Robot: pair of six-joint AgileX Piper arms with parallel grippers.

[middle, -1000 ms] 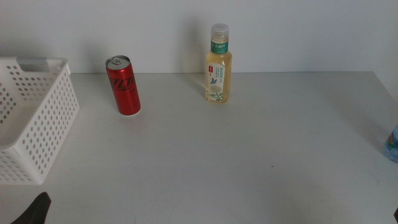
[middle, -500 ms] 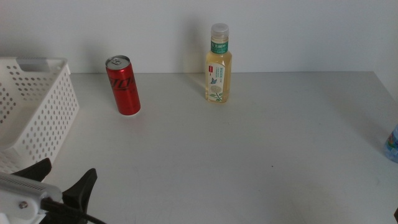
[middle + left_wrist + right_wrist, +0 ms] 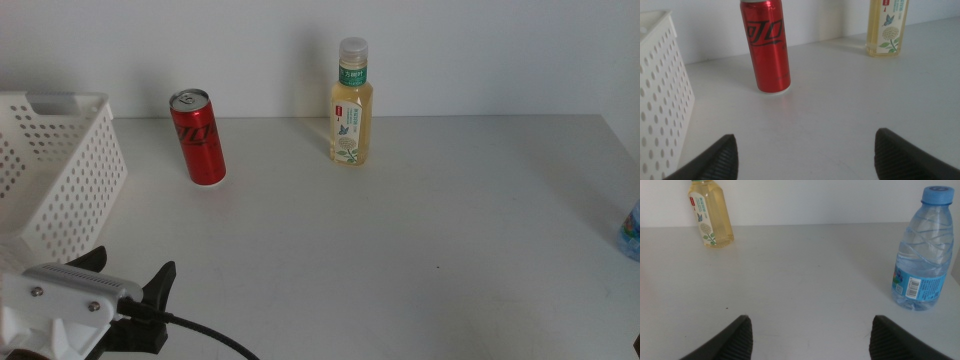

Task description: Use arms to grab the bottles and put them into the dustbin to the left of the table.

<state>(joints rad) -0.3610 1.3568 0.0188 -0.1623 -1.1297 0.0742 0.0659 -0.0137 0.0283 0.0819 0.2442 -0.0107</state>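
Middle view: my left gripper, fingers spread, sits low beside the dustbin; red can well ahead.

Left wrist: can off-centre between fingers, so I risk toppling it.

Right wrist: right gripper spread, waiting; water bottle ahead.

Bare lab bench: plain white table, blank wall.

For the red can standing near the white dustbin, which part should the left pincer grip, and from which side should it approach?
Grip the red can around the middle of its straight round wall, coming level from the front, where the open left pincer already faces it. It stands upright and apart from the dustbin, so both sides look free for the jaws.
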